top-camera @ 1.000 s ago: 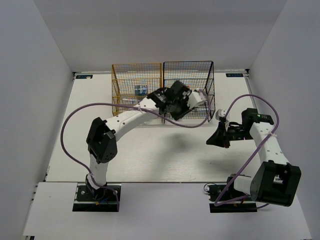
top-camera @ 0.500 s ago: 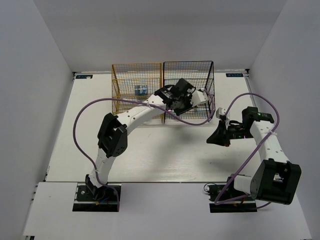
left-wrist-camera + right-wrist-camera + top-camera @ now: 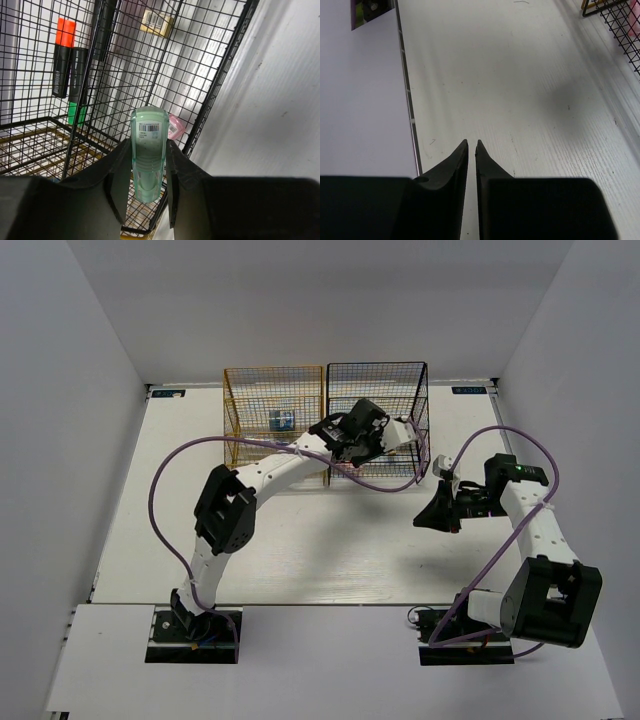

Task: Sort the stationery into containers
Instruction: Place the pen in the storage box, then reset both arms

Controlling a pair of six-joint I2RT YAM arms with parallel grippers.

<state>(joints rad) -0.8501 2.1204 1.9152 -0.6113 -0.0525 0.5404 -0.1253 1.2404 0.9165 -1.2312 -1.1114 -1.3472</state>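
We see the left gripper (image 3: 146, 167) clamped on the green capsule (image 3: 149, 131) at frame centre, at the black rack (image 3: 378, 365) top centre. Pink capsule (image 3: 175, 127) just behind it. Right gripper (image 3: 472, 146) right of centre, jaws all but closed, holding nothing, over the table (image 3: 520, 100).

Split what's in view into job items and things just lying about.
Job:
green capsule
pink capsule
orange highlighter
green highlighter
blue tape
black rack
gold rack

Lying about:
purple cable
corner sticker
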